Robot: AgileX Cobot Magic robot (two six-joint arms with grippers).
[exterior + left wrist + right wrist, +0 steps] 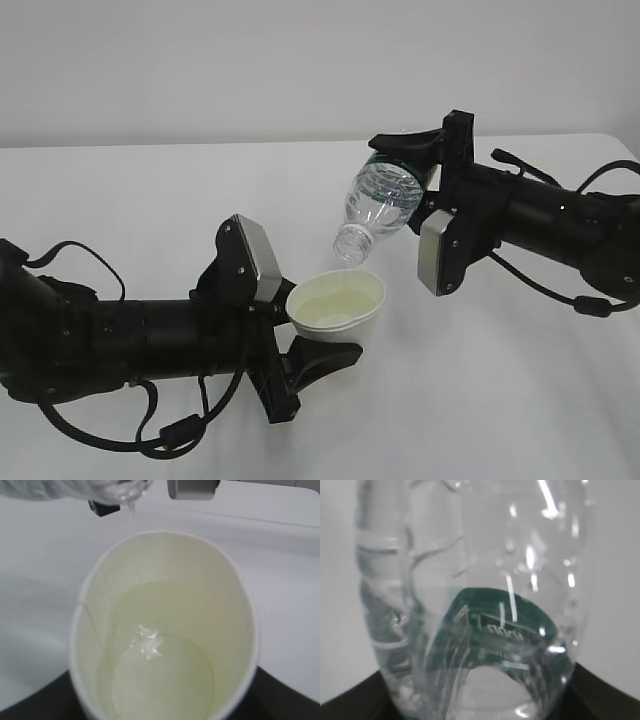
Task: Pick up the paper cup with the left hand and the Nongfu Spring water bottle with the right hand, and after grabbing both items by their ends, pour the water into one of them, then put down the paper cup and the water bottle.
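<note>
Our right hand (425, 165) pinches the Nongfu Spring water bottle (382, 205), neck tipped just above the paper cup (336, 303) – the left hand (300, 335) clamps that cup, water (162, 677) inside. A drifting neck means drips – straight onto the table (480, 400).

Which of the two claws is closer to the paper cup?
The left. The left gripper holds the paper cup itself. The right gripper is up and to the cup's right, holding the tilted water bottle above it.
</note>
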